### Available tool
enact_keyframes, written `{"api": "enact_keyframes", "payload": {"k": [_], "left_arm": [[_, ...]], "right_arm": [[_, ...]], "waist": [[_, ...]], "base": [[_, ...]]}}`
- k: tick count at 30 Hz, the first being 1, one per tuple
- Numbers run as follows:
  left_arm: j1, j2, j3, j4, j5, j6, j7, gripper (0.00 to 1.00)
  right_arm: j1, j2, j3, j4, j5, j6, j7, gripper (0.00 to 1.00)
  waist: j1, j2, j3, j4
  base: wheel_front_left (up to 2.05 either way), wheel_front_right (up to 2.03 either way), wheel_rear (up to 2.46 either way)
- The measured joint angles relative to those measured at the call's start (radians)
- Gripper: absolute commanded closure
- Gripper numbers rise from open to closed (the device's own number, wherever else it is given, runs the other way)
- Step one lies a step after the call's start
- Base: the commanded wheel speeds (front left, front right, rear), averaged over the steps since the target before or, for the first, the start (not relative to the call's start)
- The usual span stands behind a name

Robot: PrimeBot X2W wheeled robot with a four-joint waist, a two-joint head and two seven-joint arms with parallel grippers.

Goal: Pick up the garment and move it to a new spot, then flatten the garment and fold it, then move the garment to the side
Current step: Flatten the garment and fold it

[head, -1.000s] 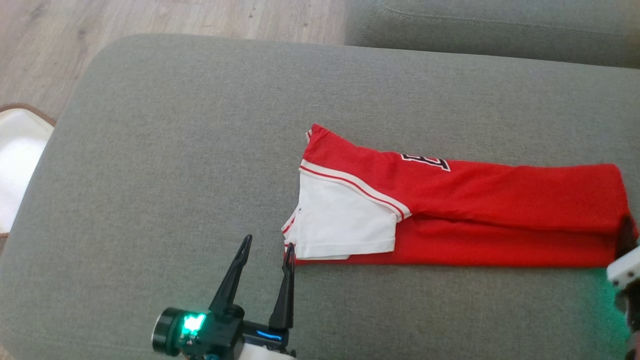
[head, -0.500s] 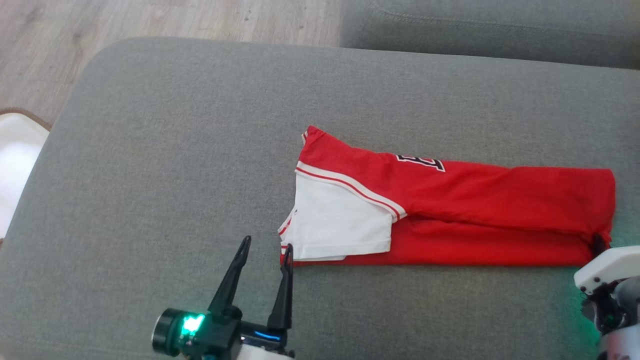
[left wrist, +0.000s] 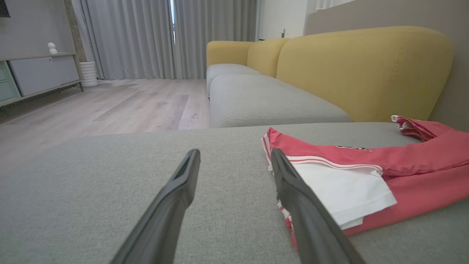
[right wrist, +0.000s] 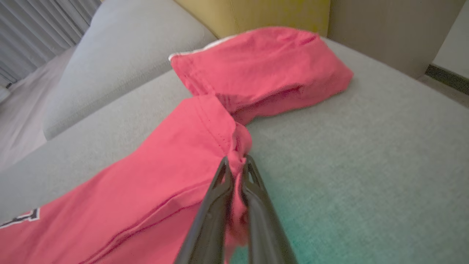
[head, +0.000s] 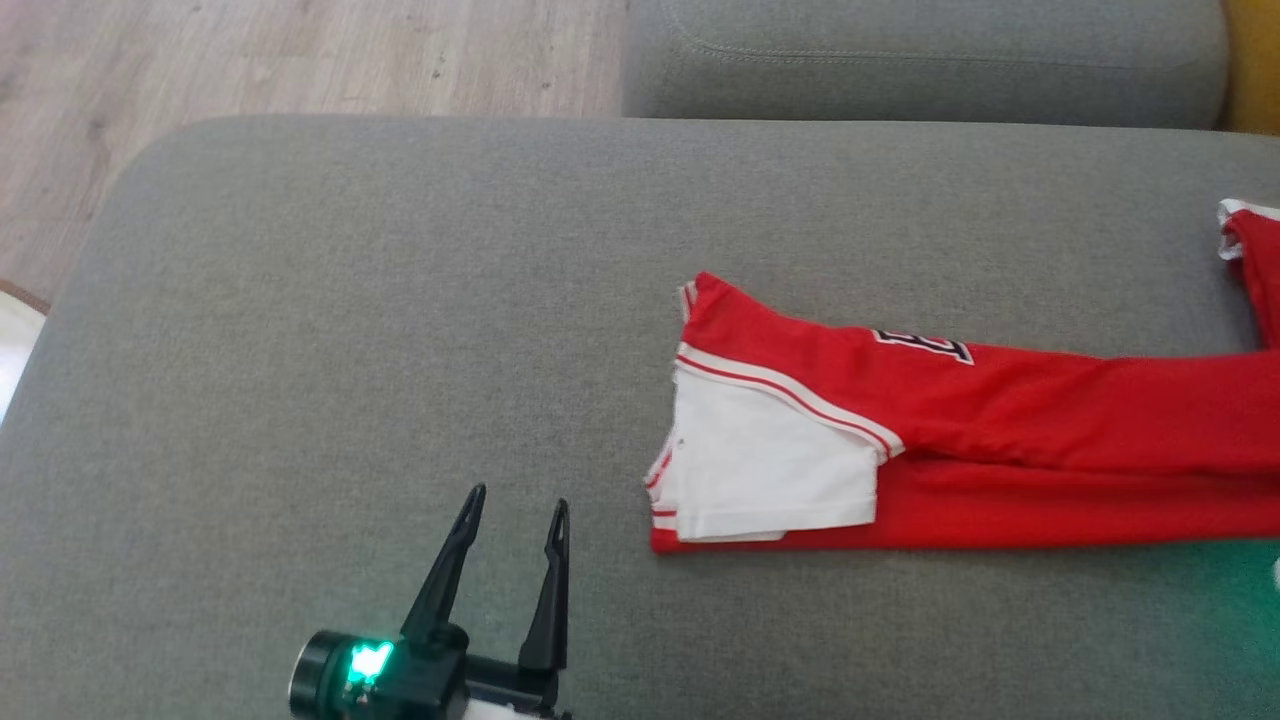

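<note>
A red garment [head: 1010,450] lies on a grey sofa seat [head: 350,330], folded lengthwise into a long band that runs from the middle of the seat off the right edge of the head view. At its left end a white sleeve [head: 770,475] with red and white striped trim lies flat on top. Black and white lettering [head: 922,345] shows partly along the upper fold. At the far right, another red garment with a white edge lies folded on the seat.

The right hand [right wrist: 236,160] is closed on the garment: in its wrist view the two dark fingers [right wrist: 210,205] pinch a gathered bit of red hem between them (the cloth puckers right at the tips).

The left hand [head: 520,498] is open, its fingers spread apart, holding nothing. It sits low over the seat to the left of the sleeve end, near it but apart from it in the head view. A green light [head: 365,662] glows at its base.

Beyond the seat there is a second grey cushion [head: 900,60], a yellow backrest [left wrist: 359,69], a pale wooden floor [head: 300,50] and grey curtains [left wrist: 146,36].
</note>
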Motion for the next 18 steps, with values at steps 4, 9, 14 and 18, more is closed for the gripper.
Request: {"api": "enact_keyframes", "payload": {"k": [4, 9, 14, 18], "left_arm": [[0.015, -0.002, 0.011, 0.007, 0.01, -0.016, 0.0, 0.0], [0.018, -0.005, 0.029, 0.013, 0.017, -0.026, 0.0, 0.0], [0.028, -0.009, 0.031, 0.022, 0.028, -0.043, 0.0, 0.0], [0.028, -0.019, 0.033, 0.032, 0.034, -0.053, 0.0, 0.0]], "right_arm": [[0.009, -0.012, 0.051, -0.105, 0.07, 0.0, -0.002, 1.0], [0.011, 0.031, 0.207, -0.344, 0.153, 0.0, -0.001, 1.0], [0.016, 0.087, 0.363, -0.53, 0.156, 0.0, 0.017, 1.0], [0.016, 0.131, 0.499, -0.568, 0.157, 0.0, 0.036, 1.0]], "waist": [[0.0, 0.0, -0.006, -0.011], [0.0, 0.0, -0.014, -0.013], [0.0, 0.0, -0.018, -0.001], [0.0, 0.0, -0.02, 0.024]], "base": [[0.0, 0.0, 0.0], [0.0, 0.0, 0.0], [0.0, 0.0, 0.0], [0.0, 0.0, 0.0]]}}
